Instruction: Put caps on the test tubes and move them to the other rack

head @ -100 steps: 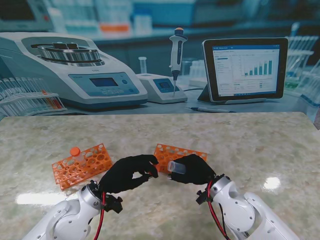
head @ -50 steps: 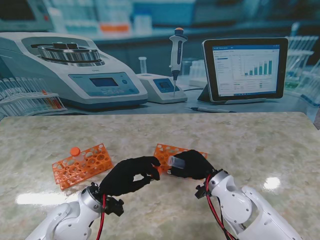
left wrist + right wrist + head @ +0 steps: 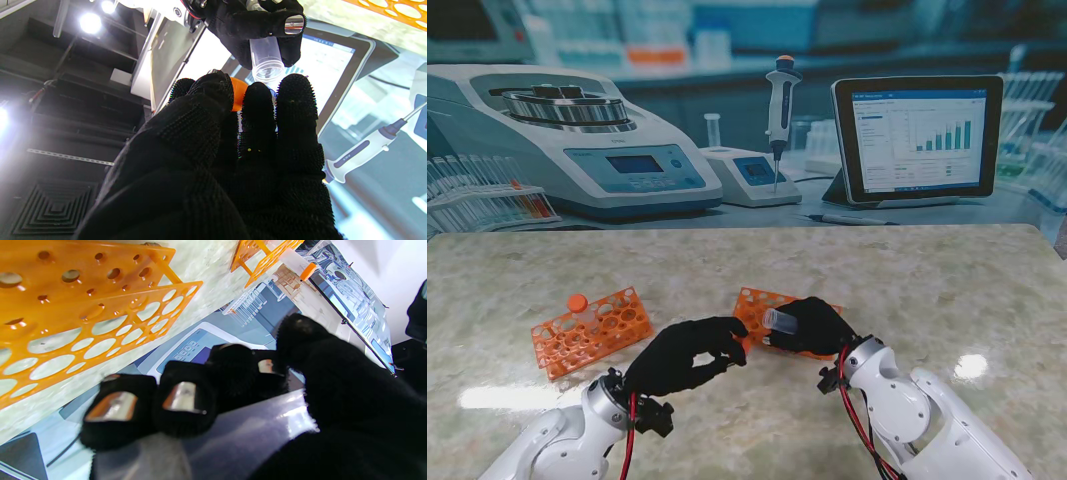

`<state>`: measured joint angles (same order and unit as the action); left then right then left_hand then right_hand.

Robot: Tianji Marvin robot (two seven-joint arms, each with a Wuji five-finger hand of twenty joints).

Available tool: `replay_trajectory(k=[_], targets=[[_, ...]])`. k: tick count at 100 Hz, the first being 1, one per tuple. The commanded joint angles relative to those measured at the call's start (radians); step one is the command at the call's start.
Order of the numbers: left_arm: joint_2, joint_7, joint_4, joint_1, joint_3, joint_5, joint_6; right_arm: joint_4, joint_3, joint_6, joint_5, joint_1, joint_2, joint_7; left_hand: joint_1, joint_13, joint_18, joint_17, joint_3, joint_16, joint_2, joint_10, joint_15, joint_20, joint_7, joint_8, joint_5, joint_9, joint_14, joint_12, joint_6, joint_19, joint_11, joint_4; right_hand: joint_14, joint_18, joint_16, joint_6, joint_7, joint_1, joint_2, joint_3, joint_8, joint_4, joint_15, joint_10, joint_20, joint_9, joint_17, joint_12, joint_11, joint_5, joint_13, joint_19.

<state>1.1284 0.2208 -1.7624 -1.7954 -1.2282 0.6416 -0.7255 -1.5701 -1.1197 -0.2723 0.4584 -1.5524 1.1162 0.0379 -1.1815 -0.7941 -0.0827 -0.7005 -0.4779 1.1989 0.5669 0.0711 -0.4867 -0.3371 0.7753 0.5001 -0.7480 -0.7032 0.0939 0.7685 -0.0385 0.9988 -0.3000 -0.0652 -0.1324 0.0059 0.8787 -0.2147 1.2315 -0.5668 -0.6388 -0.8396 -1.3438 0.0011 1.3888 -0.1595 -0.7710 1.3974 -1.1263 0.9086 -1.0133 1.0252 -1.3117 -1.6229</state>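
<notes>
My right hand (image 3: pixel 812 327) is shut on a clear test tube (image 3: pixel 777 320), its open mouth turned toward my left hand. In the left wrist view the tube (image 3: pixel 266 60) hangs from the right hand's fingers (image 3: pixel 263 23) just beyond my own. My left hand (image 3: pixel 685 352) pinches a small orange cap (image 3: pixel 239 94) between thumb and fingers, a short gap from the tube's mouth. One orange rack (image 3: pixel 779 306) lies behind the right hand. The other orange rack (image 3: pixel 592 330) sits to the left and holds one capped tube (image 3: pixel 578 305).
A lab backdrop stands past the table's far edge: centrifuge (image 3: pixel 577 135), small device with pipette (image 3: pixel 779 100), tablet (image 3: pixel 917 135), and a pen (image 3: pixel 847 219). Marble tabletop (image 3: pixel 927 280) spreads to the right and far side.
The right hand has carried the tube a little farther from me, over the near rack. The left hand has dipped slightly nearer to me; the gap between cap and tube stays small.
</notes>
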Motion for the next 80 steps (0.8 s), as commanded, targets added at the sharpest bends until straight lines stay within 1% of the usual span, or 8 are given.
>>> replay_trajectory(k=[1, 46, 80], targets=[[-0.001, -0.006, -0.004, -0.004, 0.003, -0.005, -0.003, 0.000, 0.003, 0.005, -0.003, -0.004, 0.004, -0.004, -0.093, 0.008, 0.012, 0.008, -0.027, 0.014, -0.019, 0.003, 0.013, 0.005, 0.020, 0.013, -0.008, 0.000, -0.030, 0.050, 0.034, -0.025, -0.043, 0.011, -0.110, -0.047, 0.069, 0.041, 0.059, -0.028, 0.009, -0.004, -0.035, -0.009, 0.215, 0.008, -0.056, 0.043, -0.062, 0.028, -0.006, 0.067, -0.013, -0.308], [-0.003, -0.027, 0.004, 0.006, 0.023, -0.030, -0.011, -0.002, 0.002, 0.000, -0.003, -0.005, 0.005, -0.002, -0.093, 0.009, 0.013, 0.008, -0.025, 0.014, -0.022, 0.002, 0.013, 0.003, 0.020, 0.013, -0.008, 0.001, -0.030, 0.052, 0.033, -0.026, -0.042, 0.012, -0.110, -0.047, 0.069, 0.041, 0.059, -0.028, 0.008, -0.004, -0.035, -0.009, 0.215, 0.007, -0.056, 0.043, -0.062, 0.028, -0.006, 0.067, -0.013, -0.308], [-0.004, -0.042, 0.024, 0.033, 0.048, -0.053, 0.005, -0.006, 0.000, -0.005, -0.003, -0.009, 0.005, 0.001, -0.095, 0.010, 0.012, 0.009, -0.024, 0.018, -0.022, 0.001, 0.010, 0.003, 0.021, 0.015, -0.008, 0.001, -0.030, 0.055, 0.034, -0.027, -0.043, 0.012, -0.110, -0.047, 0.069, 0.041, 0.059, -0.029, 0.009, -0.003, -0.035, -0.009, 0.215, 0.008, -0.056, 0.043, -0.062, 0.028, -0.006, 0.067, -0.013, -0.308]])
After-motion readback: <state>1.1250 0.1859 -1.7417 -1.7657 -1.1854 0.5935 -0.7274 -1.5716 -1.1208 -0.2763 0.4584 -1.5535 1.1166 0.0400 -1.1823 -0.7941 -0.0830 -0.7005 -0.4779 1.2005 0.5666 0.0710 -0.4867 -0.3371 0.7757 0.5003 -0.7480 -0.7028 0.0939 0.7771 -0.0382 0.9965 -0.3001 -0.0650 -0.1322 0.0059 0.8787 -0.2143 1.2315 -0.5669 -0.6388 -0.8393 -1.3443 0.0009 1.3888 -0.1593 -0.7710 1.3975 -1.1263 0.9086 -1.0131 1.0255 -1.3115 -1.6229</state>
